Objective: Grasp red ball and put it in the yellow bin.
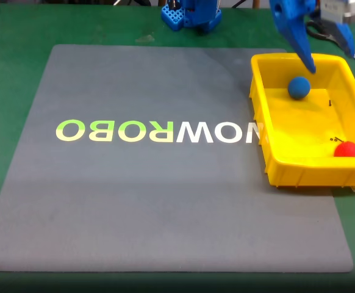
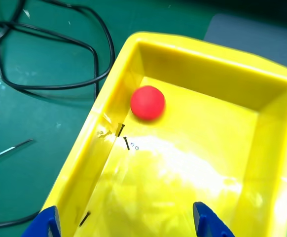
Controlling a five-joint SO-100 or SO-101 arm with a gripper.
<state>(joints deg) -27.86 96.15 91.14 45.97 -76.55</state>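
Looking down through the wrist view, I see the yellow bin [image 2: 193, 64] filling most of the picture, its glossy floor catching bright glare. The red ball [image 2: 147, 102] rests on that floor near the far left corner, just beside the left wall. Two blue tips of my end effector [image 2: 126, 224] poke up from the bottom edge, spread wide apart with nothing between them. Black cables [image 2: 59, 44] loop across the green table [image 2: 30, 123] to the left.
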